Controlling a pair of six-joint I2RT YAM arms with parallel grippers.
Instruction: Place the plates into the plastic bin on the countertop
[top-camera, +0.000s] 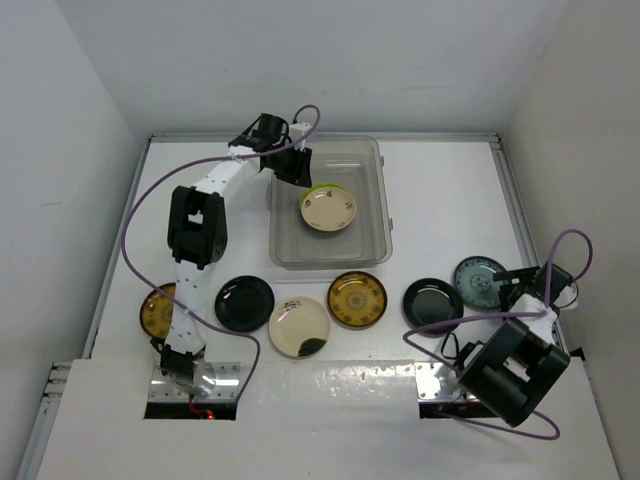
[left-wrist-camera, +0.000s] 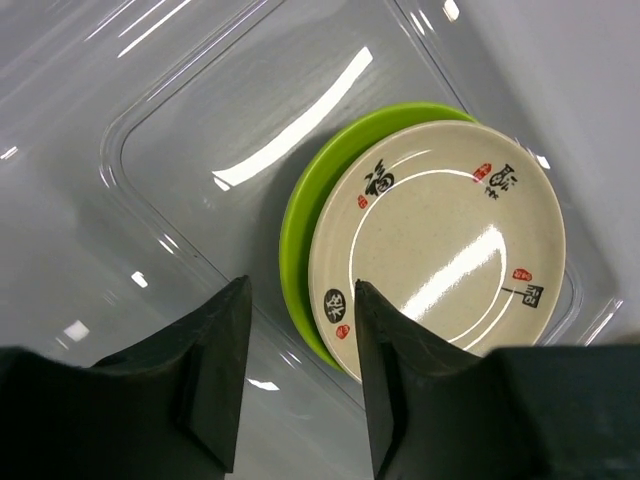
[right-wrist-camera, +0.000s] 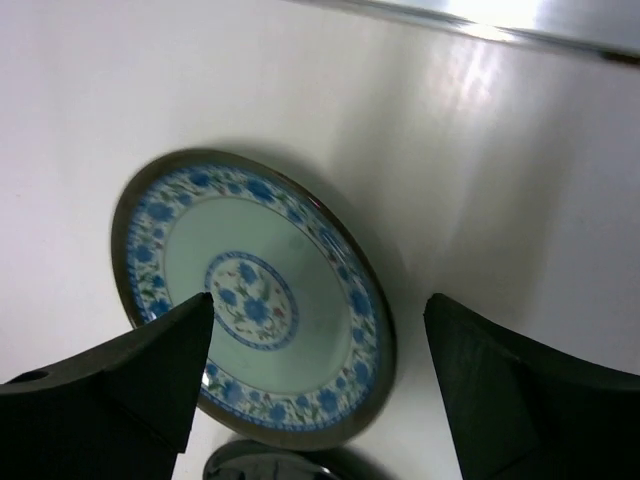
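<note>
Two glossy round plates (left-wrist-camera: 440, 250) stack inside the clear plastic bin (top-camera: 362, 172).

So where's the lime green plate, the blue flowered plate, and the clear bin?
lime green plate (left-wrist-camera: 297, 225), left wrist view, exposed left rim.
blue flowered plate (right-wrist-camera: 250, 300), right wrist view, its centre.
plastic bin (top-camera: 384, 190), top view, right rim.

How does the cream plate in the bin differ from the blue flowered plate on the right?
The cream plate lies in the bin on a green plate; the blue plate lies on the table. The cream plate bears small red and black marks; the blue plate has flower bands. Both are round, face up.
</note>
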